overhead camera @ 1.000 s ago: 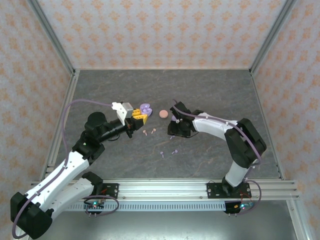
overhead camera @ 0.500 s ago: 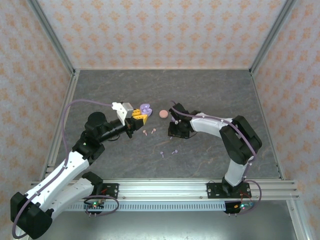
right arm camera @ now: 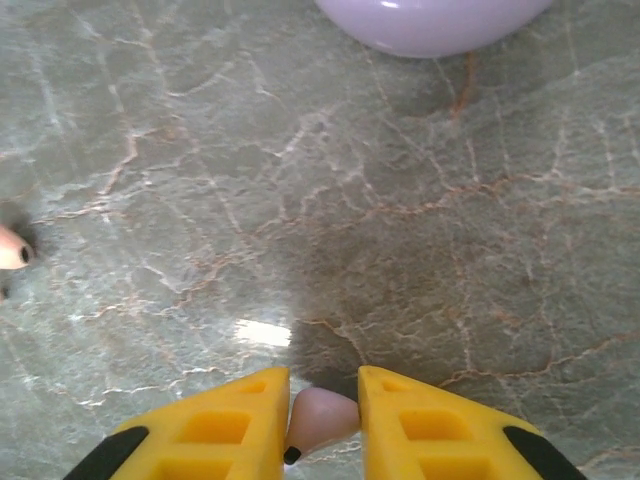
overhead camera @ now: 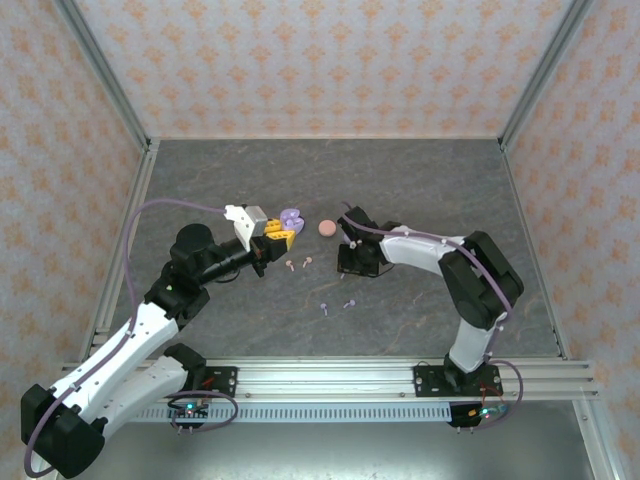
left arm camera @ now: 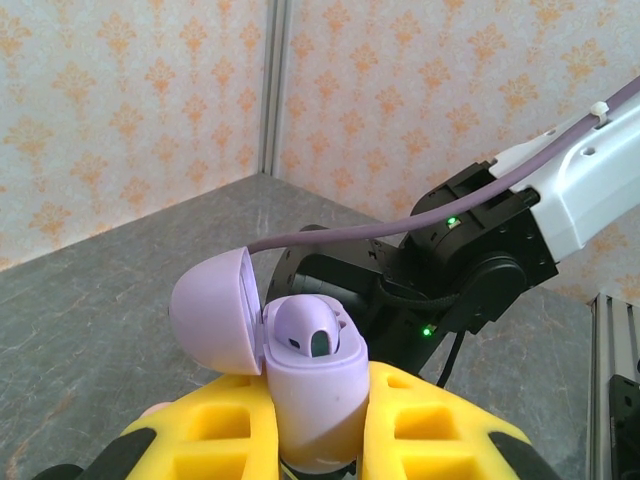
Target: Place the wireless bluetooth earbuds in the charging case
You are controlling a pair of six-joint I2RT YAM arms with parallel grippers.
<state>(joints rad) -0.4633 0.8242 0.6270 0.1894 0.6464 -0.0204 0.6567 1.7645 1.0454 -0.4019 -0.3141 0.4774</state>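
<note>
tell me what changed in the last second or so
The right hand closed its fingers onto a small pale earbud, while its elbow swung left. Unchanged: the left hand gripping the open lavender case, the pink case and the loose earbuds.

Both arms have white shells with black joints, the left arm (overhead camera: 140, 330) and the right arm (overhead camera: 432, 252) alike. A lavender cable (overhead camera: 180, 204) trails along each. The left hand (left arm camera: 315, 420) and right hand (right arm camera: 323, 400) have yellow fingers (right arm camera: 230, 425) moulded with square pockets. Small green lights (left arm camera: 428, 330) glow on the right arm's black wrist.
</note>
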